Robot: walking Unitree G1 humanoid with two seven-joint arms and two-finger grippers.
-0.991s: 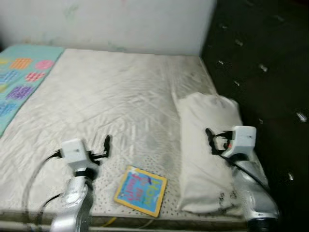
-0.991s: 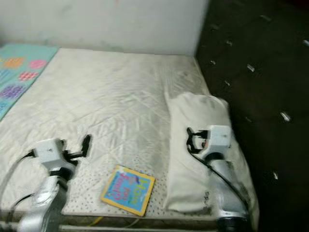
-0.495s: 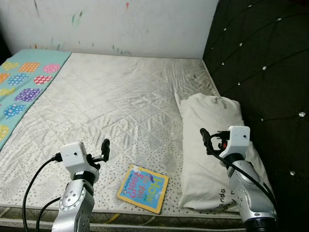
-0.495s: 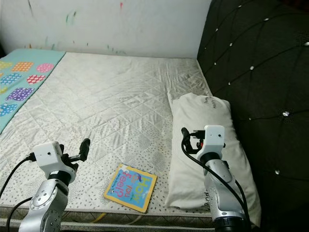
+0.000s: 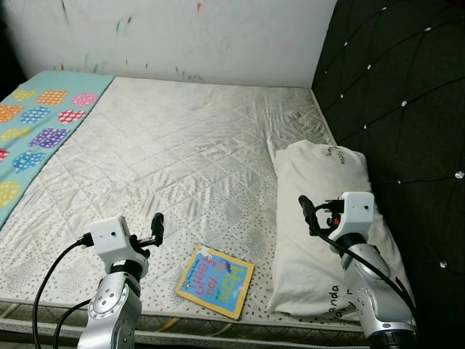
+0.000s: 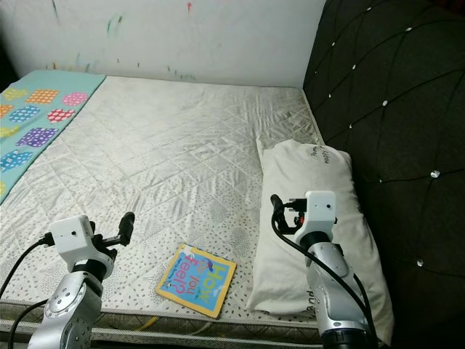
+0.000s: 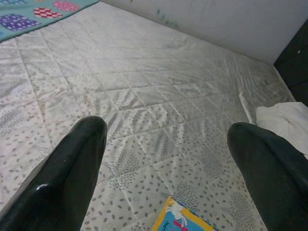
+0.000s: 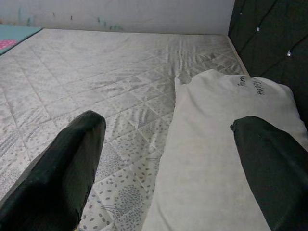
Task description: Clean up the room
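Note:
A colourful children's book [image 5: 215, 271] lies flat near the front edge of the white quilted mattress [image 5: 189, 160]. A white pillow [image 5: 320, 218] lies along the right side, against the black headboard. My left gripper [image 5: 158, 225] hovers high just left of the book, open and holding nothing; the left wrist view has the book's corner [image 7: 185, 220] below its spread fingers [image 7: 72, 163]. My right gripper [image 5: 305, 211] is open at the pillow's left edge, above it, and the right wrist view looks over the pillow [image 8: 216, 144].
A teal blanket with coloured patches [image 5: 36, 131] covers the mattress's left side. The black tufted headboard [image 5: 407, 102] rises on the right, and a white wall with paint marks [image 5: 182, 36] stands at the back. A yellow cord [image 5: 168, 322] shows under the front edge.
The head view has cleared from blur and shifted slightly, so the camera moved. Both arms keep about the same pose, and the book and pillow lie where they were.

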